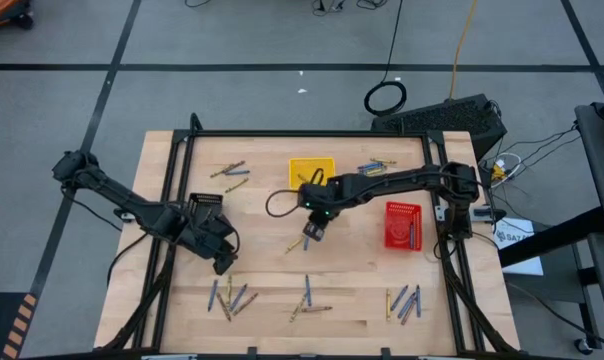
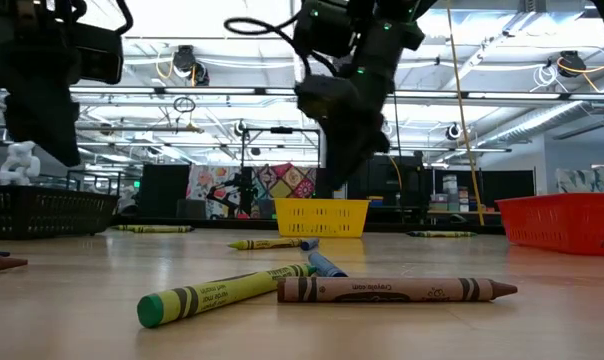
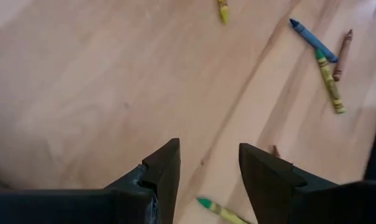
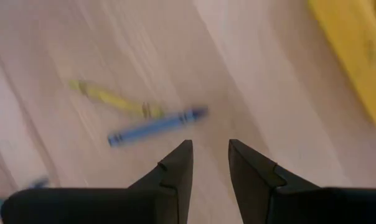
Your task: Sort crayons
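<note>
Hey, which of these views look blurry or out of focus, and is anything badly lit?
Right wrist view: smeared, the blue crayon and yellow crayon streaked, the yellow tray soft. Left wrist view: sharper, the crayons crisp. Low view: near brown crayon sharp, the right pincer a dark silhouette against bright ceiling lights. High view: evenly lit.

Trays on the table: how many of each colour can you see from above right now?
Yellow tray: 1
Red tray: 1
Black tray: 1
Total: 3 trays
</note>
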`<action>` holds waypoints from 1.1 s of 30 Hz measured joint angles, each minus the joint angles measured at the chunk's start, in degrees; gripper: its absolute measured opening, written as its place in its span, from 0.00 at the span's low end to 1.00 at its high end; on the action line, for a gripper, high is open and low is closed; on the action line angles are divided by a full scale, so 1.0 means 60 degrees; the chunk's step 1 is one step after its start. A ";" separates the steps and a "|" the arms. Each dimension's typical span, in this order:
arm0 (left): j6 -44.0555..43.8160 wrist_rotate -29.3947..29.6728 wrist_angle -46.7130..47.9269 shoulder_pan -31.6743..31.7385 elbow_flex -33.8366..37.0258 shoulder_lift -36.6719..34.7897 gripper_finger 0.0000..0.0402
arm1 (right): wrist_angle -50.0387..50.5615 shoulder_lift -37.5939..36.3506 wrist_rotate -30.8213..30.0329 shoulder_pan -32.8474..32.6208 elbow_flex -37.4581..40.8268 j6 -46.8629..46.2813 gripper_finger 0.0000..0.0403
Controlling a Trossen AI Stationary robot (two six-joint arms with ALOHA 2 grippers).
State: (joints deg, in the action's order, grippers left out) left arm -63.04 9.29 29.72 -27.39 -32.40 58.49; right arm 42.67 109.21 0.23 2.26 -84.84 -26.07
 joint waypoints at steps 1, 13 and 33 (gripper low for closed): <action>-0.0203 -0.0008 -0.0001 -0.0095 0.0000 0.0001 0.42 | 0.0310 0.0000 -0.0010 -0.0076 0.0000 -0.0036 0.23; -0.1434 -0.0659 -0.0523 -0.1084 0.0004 0.1021 0.42 | 0.1150 0.0000 -0.0373 -0.1552 0.0000 -0.1056 0.23; 0.0604 -0.0546 -0.1156 -0.1037 -0.0594 0.2074 0.42 | 0.1364 0.0000 -0.0760 -0.3624 0.0000 -0.4566 0.23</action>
State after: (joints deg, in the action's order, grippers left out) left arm -59.42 6.02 22.78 -33.61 -35.97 70.94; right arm 50.86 109.21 -4.33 -19.49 -84.84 -53.47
